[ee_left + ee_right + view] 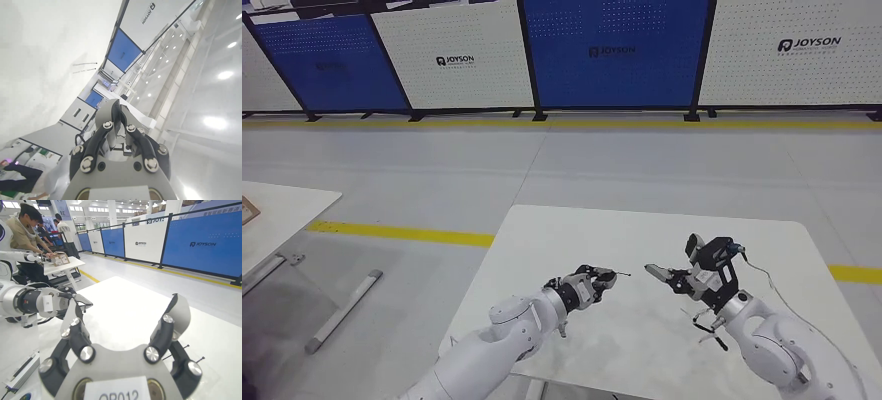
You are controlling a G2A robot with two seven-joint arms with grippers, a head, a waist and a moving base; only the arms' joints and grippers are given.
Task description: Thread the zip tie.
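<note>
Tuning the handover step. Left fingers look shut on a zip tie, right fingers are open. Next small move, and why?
Probably ease the right gripper toward the free end of the zip tie that sticks out of the left gripper. The right fingers are spread wide and empty, facing the left gripper across a gap, and the tie seems pinched at one end only.

The top view looks down from above the arms onto the white table (662, 230), with fence panels (612, 50) beyond. The left wrist view sits close behind the left gripper (119, 105), tilted up toward the ceiling (208, 98). The right wrist view, close behind the right gripper (124, 298), faces across the table, sharing the left gripper and panels with the top view.
</note>
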